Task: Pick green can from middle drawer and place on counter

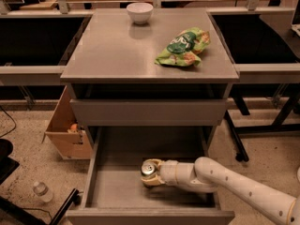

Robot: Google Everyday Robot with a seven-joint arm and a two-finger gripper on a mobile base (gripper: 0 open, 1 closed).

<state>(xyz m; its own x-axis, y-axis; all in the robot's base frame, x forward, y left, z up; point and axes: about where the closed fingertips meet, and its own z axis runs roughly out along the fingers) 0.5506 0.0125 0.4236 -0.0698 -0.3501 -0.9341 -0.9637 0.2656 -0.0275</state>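
Observation:
The green can point(149, 168), seen mostly by its shiny silver top, stands inside the open middle drawer point(108, 182), near the middle of its grey floor. My gripper point(152, 172) reaches in from the right on a white arm, and its fingers sit around the can's body, closed on it. The can's green body is largely hidden by the fingers. The counter point(117, 46) is the broad grey cabinet top above the drawers.
A green snack bag point(183, 47) lies on the counter's right side and a white bowl point(139, 12) stands at its back edge. A shut drawer front point(145, 111) is above the open one. A cardboard box point(68, 128) and a plastic bottle point(41, 191) are on the floor at left.

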